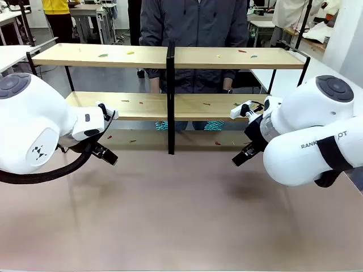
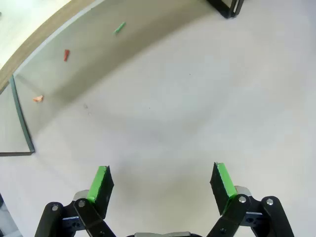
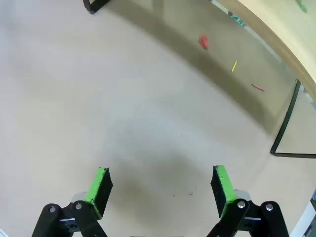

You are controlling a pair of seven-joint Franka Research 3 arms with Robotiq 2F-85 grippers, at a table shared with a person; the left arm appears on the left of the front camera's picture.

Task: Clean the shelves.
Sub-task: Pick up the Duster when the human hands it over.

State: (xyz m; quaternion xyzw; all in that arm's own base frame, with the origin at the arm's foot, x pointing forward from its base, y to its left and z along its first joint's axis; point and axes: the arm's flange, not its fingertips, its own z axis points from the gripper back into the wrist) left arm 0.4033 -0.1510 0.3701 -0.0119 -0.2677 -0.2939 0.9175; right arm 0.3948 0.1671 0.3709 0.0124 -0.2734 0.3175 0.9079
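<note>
The shelves [image 1: 113, 55] stand across the far half of the table: light wooden boards on a thin black frame with a centre post [image 1: 170, 96]. Small coloured scraps lie on the boards, such as a green one [image 1: 102, 55] and a red one [image 1: 242, 51]. More scraps lie on the tabletop under the rack: green [image 2: 119, 27], red [image 2: 65, 55], orange [image 2: 38, 98], red [image 3: 203, 41], yellow [image 3: 234, 65]. My left gripper [image 2: 162, 181] hangs open over bare tabletop, left of the post [image 1: 108, 154]. My right gripper [image 3: 162, 184] is open too, right of the post [image 1: 243, 156]. A person stands behind the rack.
The beige tabletop [image 1: 181, 209] stretches bare in front of both arms. The rack's black feet [image 2: 19, 148] [image 3: 286, 154] rest on it near each gripper. A teal patterned cloth [image 1: 214, 125] shows behind the lower board. White tables stand farther off at both sides.
</note>
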